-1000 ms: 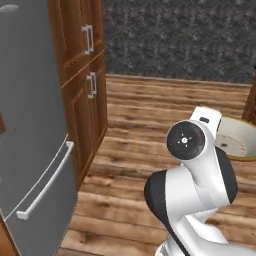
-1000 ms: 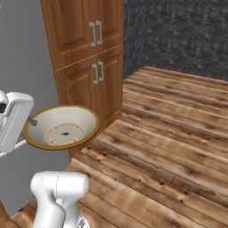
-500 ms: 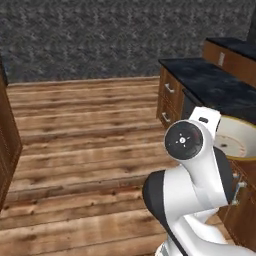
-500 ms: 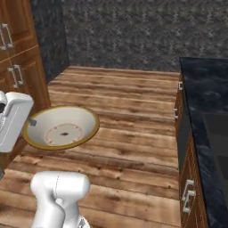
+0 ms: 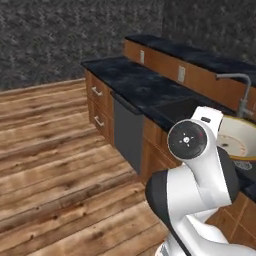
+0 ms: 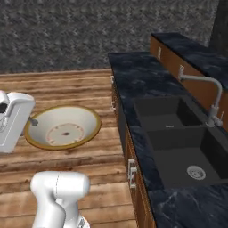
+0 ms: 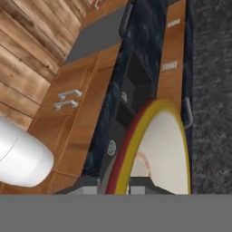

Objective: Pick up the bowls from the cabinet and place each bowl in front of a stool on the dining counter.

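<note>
My gripper (image 6: 31,121) is shut on the rim of the shallow cream-beige bowl (image 6: 64,127), which has a darker yellow-brown rim. I carry it level above the wooden floor, just left of a black-topped counter. In the left base view the bowl (image 5: 239,136) peeks out behind my white hand at the right edge. In the hand view the bowl (image 7: 167,149) stands edge-on, and my gripper (image 7: 118,186) pinches its rim. The cabinet and the stools are out of view. I cannot tell whether the raised black-topped ledge (image 6: 191,49) behind the sink is the dining counter.
A black marble counter (image 5: 125,75) on brown drawer fronts holds a dark double sink (image 6: 178,142) with a silver faucet (image 6: 209,95). A grey appliance front (image 5: 127,132) sits below it. Wooden floor (image 5: 50,150) lies open to the left, up to a dark stone wall (image 5: 60,35).
The base has turned, so the whole view swung from the fridge and tall cupboards to the sink counter. The bowl stays in my shut gripper, in the same place relative to the arm.
</note>
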Available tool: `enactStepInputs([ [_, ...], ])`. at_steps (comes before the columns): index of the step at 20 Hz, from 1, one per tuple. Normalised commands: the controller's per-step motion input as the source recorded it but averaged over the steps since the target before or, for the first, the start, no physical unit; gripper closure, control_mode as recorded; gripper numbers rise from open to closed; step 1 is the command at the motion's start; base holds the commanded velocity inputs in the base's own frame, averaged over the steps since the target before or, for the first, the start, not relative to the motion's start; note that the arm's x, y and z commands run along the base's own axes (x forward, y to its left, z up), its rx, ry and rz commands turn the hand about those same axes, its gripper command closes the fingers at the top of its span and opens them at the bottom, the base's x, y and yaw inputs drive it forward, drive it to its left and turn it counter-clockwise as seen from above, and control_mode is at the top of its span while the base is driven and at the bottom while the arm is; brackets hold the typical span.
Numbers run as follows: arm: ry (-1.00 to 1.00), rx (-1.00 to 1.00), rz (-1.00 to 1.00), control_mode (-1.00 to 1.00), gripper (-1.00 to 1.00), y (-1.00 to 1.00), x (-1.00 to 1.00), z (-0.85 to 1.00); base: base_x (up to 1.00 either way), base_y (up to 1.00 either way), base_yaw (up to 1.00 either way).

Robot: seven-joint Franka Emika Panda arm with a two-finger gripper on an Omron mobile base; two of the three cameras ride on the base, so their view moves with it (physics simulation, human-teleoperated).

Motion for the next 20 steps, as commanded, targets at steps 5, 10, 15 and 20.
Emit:
enactStepInputs([
  [5, 0.0, 0.0, 0.0, 1.0, 1.0, 0.0, 0.0, 0.0, -0.19, -0.21, -0.63],
  [10, 0.0, 0.0, 0.0, 1.0, 1.0, 0.0, 0.0, 0.0, -0.14, -0.16, -0.63],
  [15, 0.0, 0.0, 0.0, 1.0, 1.0, 0.0, 0.0, 0.0, -0.04, 0.17, -0.46],
  [20, 0.0, 0.0, 0.0, 1.0, 1.0, 0.0, 0.0, 0.0, 0.18, 0.83, -0.35],
])
